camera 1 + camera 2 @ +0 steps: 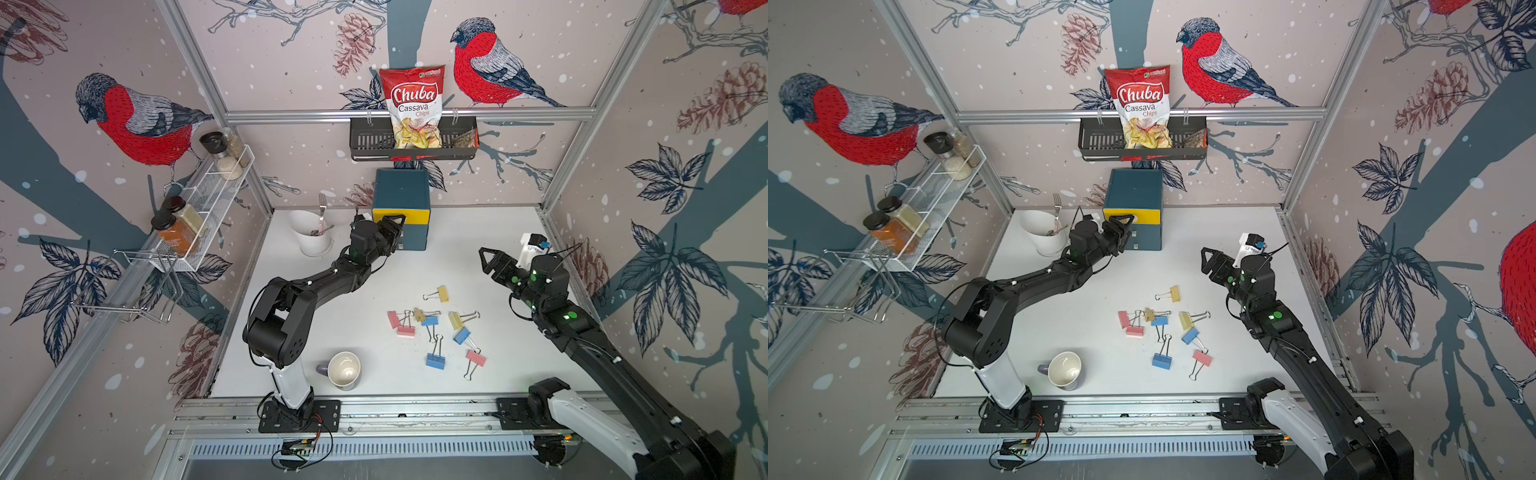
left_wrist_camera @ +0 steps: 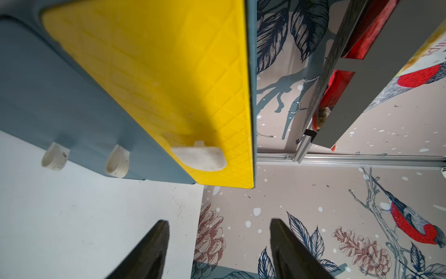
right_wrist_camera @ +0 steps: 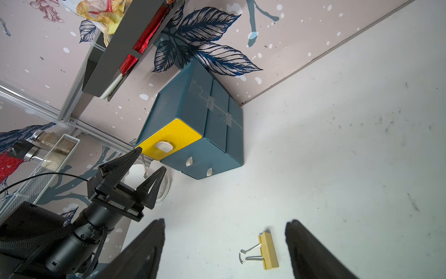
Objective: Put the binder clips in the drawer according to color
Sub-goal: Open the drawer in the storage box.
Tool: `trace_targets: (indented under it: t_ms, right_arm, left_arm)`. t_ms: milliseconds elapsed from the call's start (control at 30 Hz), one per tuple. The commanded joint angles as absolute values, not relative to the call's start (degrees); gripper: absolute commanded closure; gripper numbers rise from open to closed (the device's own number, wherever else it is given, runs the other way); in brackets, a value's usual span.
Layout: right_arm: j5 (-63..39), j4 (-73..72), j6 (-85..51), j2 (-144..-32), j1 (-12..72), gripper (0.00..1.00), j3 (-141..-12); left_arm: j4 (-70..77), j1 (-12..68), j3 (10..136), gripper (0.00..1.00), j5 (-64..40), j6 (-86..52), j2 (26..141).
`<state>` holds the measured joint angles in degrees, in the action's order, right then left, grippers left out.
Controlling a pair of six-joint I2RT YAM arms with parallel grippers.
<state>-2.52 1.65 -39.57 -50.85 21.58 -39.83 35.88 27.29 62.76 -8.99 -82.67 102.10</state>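
Drawer [image 1: 401, 193] at back of desk [image 1: 457, 232], against wall; top front yellow, lower two teal; left claw [image 1: 397, 232] just before yellow front, jaws apart, empty; right claw [image 1: 483, 260] over desk, well apart from drawer, jaws spread, empty; binder clips [image 1: 430, 321] scattered mid-desk, pink, blue, yellow; lone yellow clip [image 3: 269, 250] nearest right claw.

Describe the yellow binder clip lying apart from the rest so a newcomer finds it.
From the teal drawer unit at the back, come forward over the white table to the scattered binder clips. The pale-yellow binder clip is the one nearest the drawers, lying apart from the cluster that holds both other yellow ones.
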Motion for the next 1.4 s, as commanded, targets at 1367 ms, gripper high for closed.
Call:
trace_targets:
  t_ms: [1367]
  right_arm:
    - [-4.4, 1.3, -38.6, -50.2, 21.8, 0.17, -39.4]
  left_arm:
    - [43.0, 25.9, 67.8, 0.6, -2.6, -86.8, 110.7]
